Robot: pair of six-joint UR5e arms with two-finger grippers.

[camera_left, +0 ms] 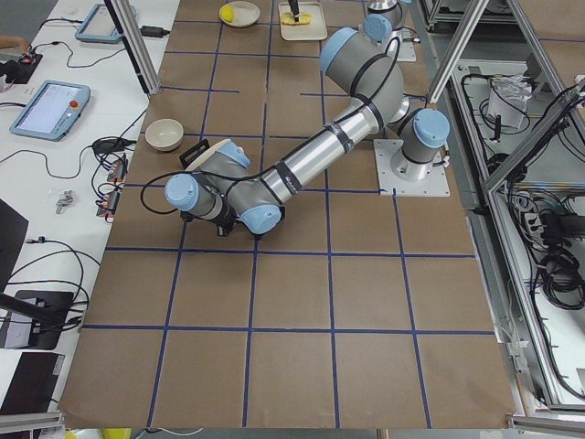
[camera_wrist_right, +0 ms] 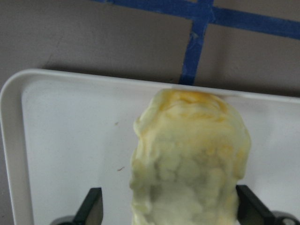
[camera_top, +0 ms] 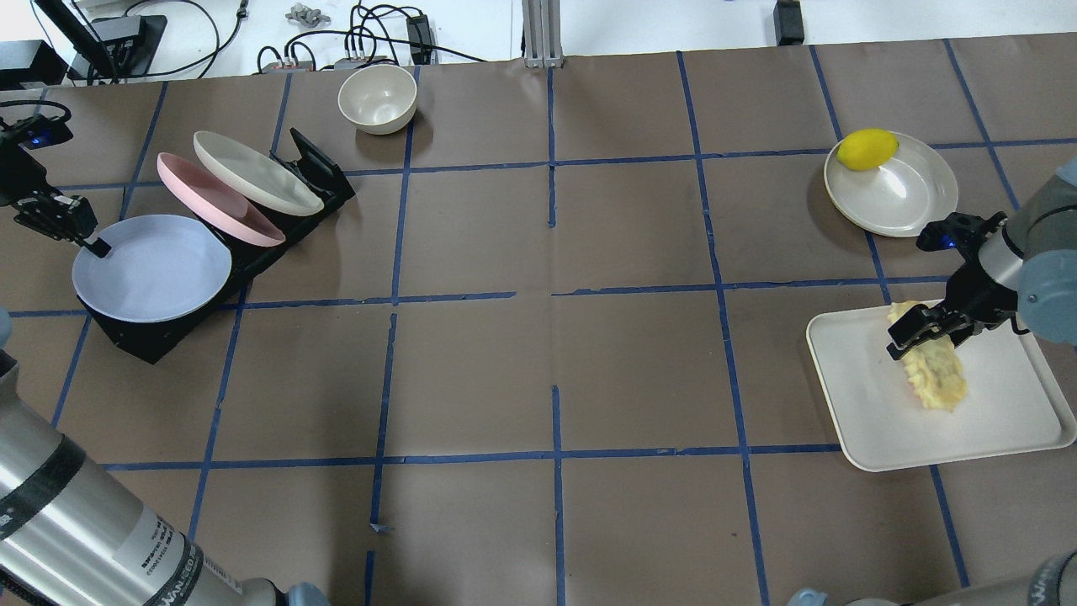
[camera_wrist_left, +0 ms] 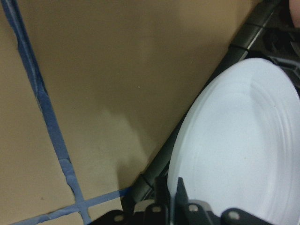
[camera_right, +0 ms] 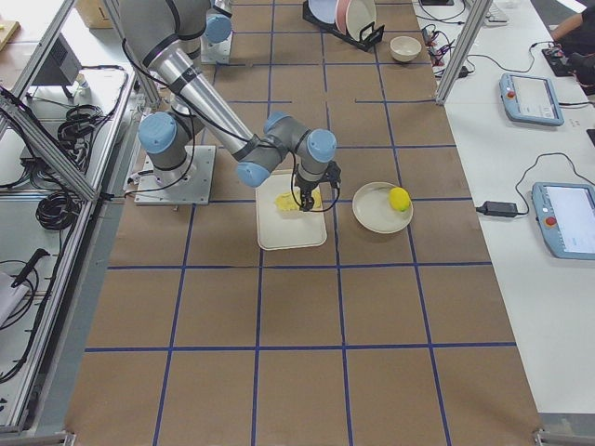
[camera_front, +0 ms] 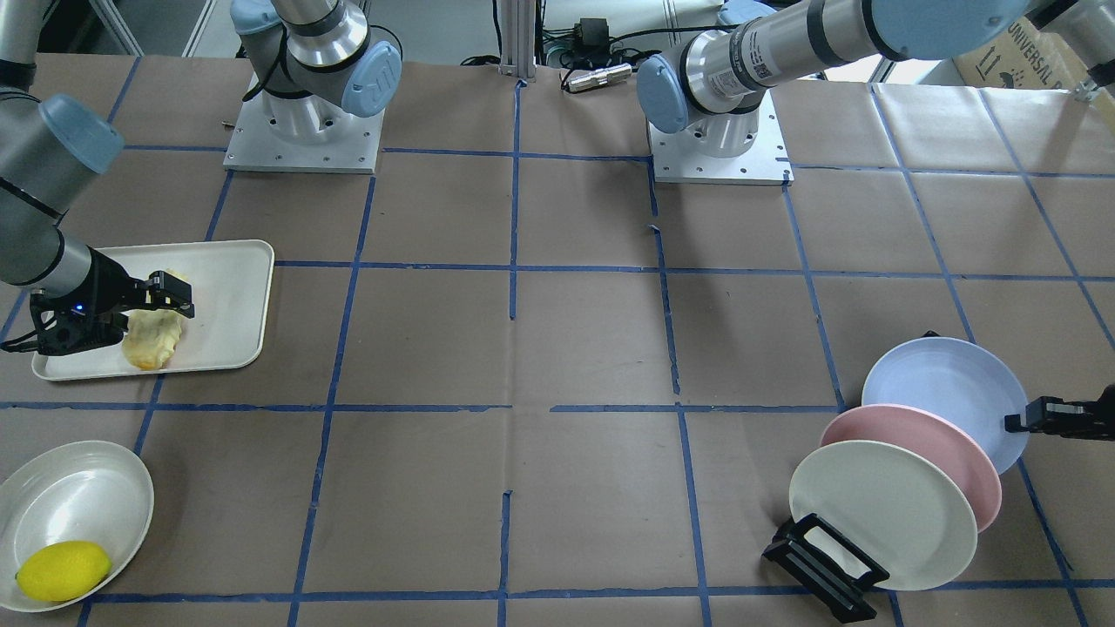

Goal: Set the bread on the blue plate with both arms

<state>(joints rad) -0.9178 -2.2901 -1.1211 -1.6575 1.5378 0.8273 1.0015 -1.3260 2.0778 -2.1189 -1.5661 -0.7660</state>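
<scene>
Right gripper [camera_top: 925, 341] hangs spread wide over the tray [camera_top: 993, 425]. Left gripper [camera_top: 96, 247] is pinched narrow on the rim of the blue plate [camera_top: 160, 269], which leans in the rack [camera_top: 139, 338] just ahead of it. Bread [camera_top: 938, 379] lies on the tray between the right fingers [camera_wrist_right: 93, 208], reaching past their tips.

The desk [camera_front: 592, 348] is covered edge to edge in brown paper, creased in places and marked into large squares by blue tape lines [camera_front: 514, 209]. Aluminium frame posts [camera_left: 457, 55] stand at its edges. A white bench [camera_left: 64, 55] runs along its far side, carrying screened handsets [camera_left: 50, 110] and loose black cables [camera_left: 55, 265]. On the opposite side, more cable bundles [camera_right: 56, 121] lie on a pale grey floor. A cardboard box [camera_front: 1019, 52] sits past one corner. The lighting is even, with soft shadows.
</scene>
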